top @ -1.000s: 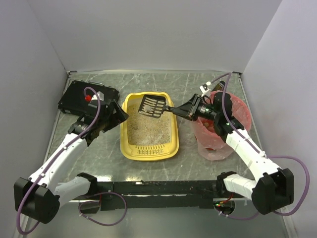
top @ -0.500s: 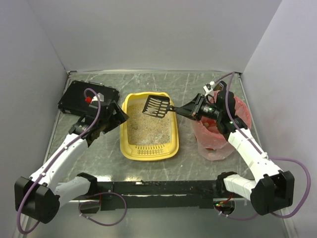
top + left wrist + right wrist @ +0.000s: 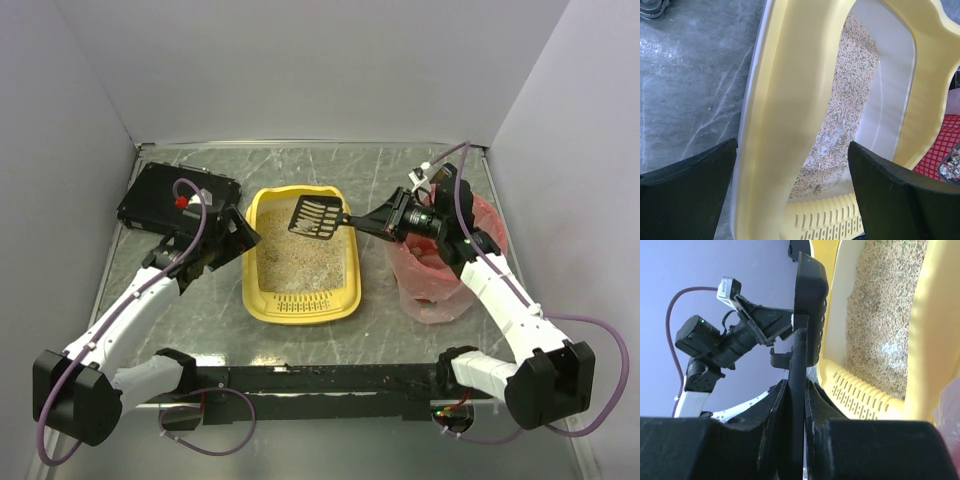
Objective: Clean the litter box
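The yellow litter box lies in the middle of the table with beige litter inside and its slotted rim at the near end. My right gripper is shut on the handle of a black slotted scoop, held above the box's far right part. In the right wrist view the fingers clamp the handle, with the box to the right. My left gripper is open and straddles the box's left wall, one finger outside and one over the litter.
A pink-red bag-lined round bin stands right of the litter box, under my right arm. A flat black box lies at the far left. Grey walls close in the table on three sides.
The scoop has shifted right over the far end of the box, mostly in the first half second. The left arm has barely moved.
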You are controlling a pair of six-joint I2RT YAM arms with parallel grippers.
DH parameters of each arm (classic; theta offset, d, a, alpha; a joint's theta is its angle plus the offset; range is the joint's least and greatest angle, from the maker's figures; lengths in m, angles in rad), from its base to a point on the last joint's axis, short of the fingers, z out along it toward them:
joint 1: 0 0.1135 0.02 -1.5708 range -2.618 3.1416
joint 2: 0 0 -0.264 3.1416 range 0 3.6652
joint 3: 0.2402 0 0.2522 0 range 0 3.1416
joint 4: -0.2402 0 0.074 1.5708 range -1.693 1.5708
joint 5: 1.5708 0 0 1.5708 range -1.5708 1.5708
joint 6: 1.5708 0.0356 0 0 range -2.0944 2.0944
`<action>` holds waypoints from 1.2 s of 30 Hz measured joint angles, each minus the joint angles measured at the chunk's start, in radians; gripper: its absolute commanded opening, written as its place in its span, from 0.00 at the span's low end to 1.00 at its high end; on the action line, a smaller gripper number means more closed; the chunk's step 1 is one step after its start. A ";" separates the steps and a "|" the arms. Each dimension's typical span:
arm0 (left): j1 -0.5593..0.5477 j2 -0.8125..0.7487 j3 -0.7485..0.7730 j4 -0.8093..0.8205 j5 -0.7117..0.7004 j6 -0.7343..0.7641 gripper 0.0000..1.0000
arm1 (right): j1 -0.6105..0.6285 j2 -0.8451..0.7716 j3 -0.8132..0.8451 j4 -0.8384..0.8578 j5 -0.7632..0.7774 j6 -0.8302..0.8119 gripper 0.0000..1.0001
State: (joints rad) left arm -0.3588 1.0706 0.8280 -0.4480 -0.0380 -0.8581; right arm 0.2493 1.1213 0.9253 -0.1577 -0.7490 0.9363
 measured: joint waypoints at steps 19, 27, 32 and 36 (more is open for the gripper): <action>0.000 -0.006 -0.028 0.048 0.041 0.031 0.97 | -0.739 -0.356 -0.008 -0.241 -0.286 -0.028 0.00; 0.000 0.006 -0.028 0.048 0.044 0.034 0.97 | -0.892 -0.377 -0.012 -0.403 -0.297 -0.101 0.00; 0.000 0.006 -0.028 0.048 0.044 0.034 0.97 | -0.916 -0.399 0.111 -0.608 -0.050 -0.216 0.00; 0.000 0.006 -0.028 0.048 0.044 0.034 0.97 | -0.918 -0.450 0.155 -0.674 0.106 -0.273 0.00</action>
State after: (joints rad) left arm -0.3588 1.0771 0.8001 -0.3996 0.0059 -0.8238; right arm -0.6685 0.6716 1.0805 -0.8322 -0.6426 0.6632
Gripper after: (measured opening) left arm 0.969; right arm 0.226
